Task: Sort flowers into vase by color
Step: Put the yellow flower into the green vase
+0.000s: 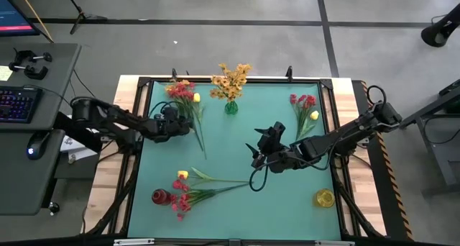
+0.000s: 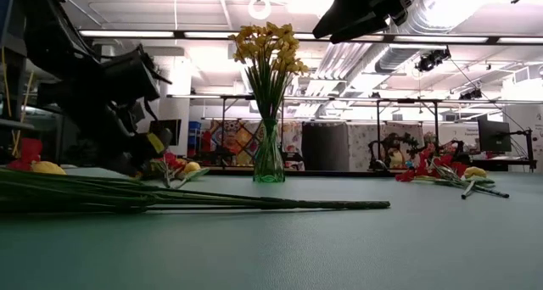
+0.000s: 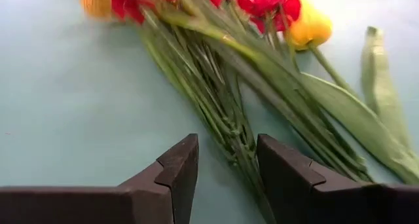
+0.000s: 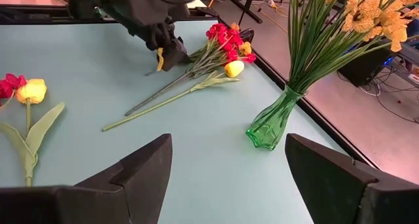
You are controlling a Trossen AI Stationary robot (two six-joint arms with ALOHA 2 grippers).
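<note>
Your left arm reaches in from the left side, and its left gripper (image 1: 185,124) is low at the table with the fingers (image 3: 177,175) parted. Your right arm stretches toward the table middle, where the right gripper (image 1: 260,147) hangs above the surface with jaws wide apart.

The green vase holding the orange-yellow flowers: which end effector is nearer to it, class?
The right. The right end effector sits at mid-table, just in front of the green vase. The left end effector is off to the vase's side, over the red bunch.
</note>
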